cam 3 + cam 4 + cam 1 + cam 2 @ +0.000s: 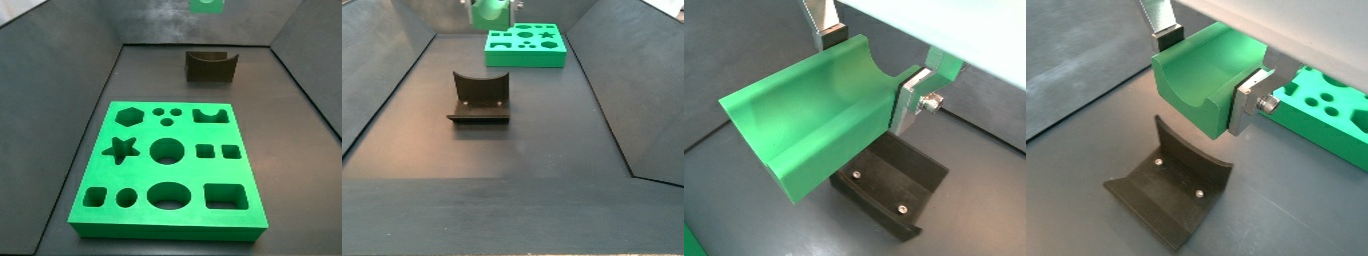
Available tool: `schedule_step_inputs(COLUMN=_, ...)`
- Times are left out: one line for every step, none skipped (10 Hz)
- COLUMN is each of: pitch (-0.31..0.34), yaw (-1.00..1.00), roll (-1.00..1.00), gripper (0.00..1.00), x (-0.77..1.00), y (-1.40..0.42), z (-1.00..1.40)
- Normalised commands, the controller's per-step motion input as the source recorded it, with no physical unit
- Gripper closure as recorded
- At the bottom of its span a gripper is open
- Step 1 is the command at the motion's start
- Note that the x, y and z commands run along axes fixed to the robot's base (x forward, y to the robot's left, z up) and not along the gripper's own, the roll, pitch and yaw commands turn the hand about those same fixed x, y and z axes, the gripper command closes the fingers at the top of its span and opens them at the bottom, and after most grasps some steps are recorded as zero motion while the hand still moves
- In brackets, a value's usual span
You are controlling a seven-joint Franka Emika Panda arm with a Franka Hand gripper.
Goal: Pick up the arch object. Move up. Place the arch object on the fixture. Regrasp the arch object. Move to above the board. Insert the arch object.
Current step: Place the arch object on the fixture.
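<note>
Dark matte floor lies below as we note the gripper [865,75] pinching the arch object [818,110] by its flat long sides above the fixture [1170,190], the piece seemingly rigid, light, smooth plastic.

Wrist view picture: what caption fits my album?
Gripper holds the small green notched arch object above the dark U-topped fixture, beside the bright green board.
</note>
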Motion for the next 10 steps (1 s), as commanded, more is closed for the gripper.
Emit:
schedule_step_inputs(pitch=0.086, yaw=0.31, roll=-1.0, gripper=1.0, x=0.44, y=0.71, z=-0.13)
schedule_step_inputs(pitch=0.109, yaw=0.25, roll=-1.0, gripper=1.0, x=0.34, y=0.56, z=-0.08)
schedule_step_inputs(pitch=0.149, yaw=0.23, roll=-1.0, gripper=1.0, x=0.27, y=0.39, z=-0.04)
schedule_step_inputs(pitch=0.204, yaw=0.18, roll=-1.0, gripper=1.0, x=0.19, y=0.17, z=-0.01)
schedule_step_inputs(pitch=0.229, yaw=0.16, roll=-1.0, gripper=1.0, x=0.16, y=0.1, z=-0.02)
schedule_step_inputs(pitch=0.251, yaw=0.09, roll=-0.89, gripper=1.0, x=0.09, y=0.07, z=-0.02)
schedule_step_inputs(pitch=0.233, yaw=0.01, roll=-0.71, gripper=1.0, x=0.07, y=0.06, z=-0.01)
schedule_step_inputs(pitch=0.2, yaw=-0.06, roll=-0.47, gripper=1.0, x=0.07, y=0.05, z=-0.01)
schedule_step_inputs(pitch=0.186, yaw=-0.08, roll=-0.36, gripper=1.0, x=0.08, y=0.05, z=-0.01)
schedule_step_inputs(pitch=0.155, yaw=-0.1, roll=-0.22, gripper=1.0, x=0.08, y=0.04, z=-0.01)
